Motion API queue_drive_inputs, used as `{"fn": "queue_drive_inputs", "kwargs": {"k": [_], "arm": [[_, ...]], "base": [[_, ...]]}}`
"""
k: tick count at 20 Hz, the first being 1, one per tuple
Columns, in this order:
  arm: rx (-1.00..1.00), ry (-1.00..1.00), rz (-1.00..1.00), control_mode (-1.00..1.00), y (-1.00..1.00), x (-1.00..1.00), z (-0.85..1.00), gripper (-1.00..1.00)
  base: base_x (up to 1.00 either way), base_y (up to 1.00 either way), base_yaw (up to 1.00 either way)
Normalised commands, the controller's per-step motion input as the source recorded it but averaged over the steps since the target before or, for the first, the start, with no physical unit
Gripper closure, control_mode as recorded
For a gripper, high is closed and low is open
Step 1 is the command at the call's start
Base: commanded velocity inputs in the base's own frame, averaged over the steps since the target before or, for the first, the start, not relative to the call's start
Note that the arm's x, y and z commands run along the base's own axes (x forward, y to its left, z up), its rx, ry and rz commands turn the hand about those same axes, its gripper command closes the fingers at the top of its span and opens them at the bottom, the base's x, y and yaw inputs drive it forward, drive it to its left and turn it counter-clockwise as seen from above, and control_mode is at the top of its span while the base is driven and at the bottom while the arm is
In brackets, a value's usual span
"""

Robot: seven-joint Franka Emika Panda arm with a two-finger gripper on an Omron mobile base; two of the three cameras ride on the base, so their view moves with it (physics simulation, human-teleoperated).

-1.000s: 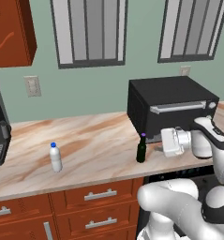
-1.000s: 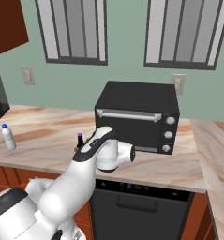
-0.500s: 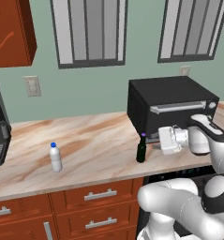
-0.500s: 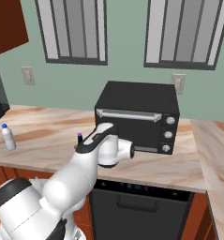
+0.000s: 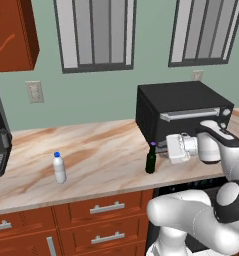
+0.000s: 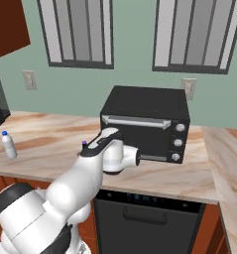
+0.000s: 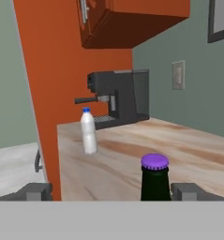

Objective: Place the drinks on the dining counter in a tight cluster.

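Edged hand a bit closer to green bottle (image 5: pixel 151 159) vs. a sec ago; bottles stayed put. Gripper (image 7: pixel 111 191) wide open, fingers either side of purple cap, not touching. Step: reaching for first drink, standing on counter (image 5: pixel 101 155) by toaster oven (image 5: pixel 183 112). White bottle (image 5: pixel 59 168) well apart. Next prob: push in lower, close on neck, lift.

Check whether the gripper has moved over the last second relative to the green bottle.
Yes. In the left base view the gripper has crept left toward the standing green bottle, which kept its place before the toaster oven; the jaws are open.
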Motion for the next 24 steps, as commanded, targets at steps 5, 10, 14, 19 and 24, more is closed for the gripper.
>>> {"fn": "queue_drive_inputs", "kwargs": {"k": [5, 10, 14, 19, 24], "arm": [[0.00, 0.00, 0.00, -1.00, 0.00, 0.11, -0.04, -1.00], [0.00, 0.00, 0.00, -1.00, 0.00, 0.11, -0.07, -1.00], [0.00, 0.00, 0.00, -1.00, 0.00, 0.14, -0.16, -1.00], [0.00, 0.00, 0.00, -1.00, 0.00, 0.20, -0.12, -1.00], [0.00, 0.00, 0.00, -1.00, 0.00, 0.11, -0.01, -1.00]], "base": [[0.00, 0.00, 0.00], [0.00, 0.00, 0.00], [0.00, 0.00, 0.00], [0.00, 0.00, 0.00], [0.00, 0.00, 0.00]]}}
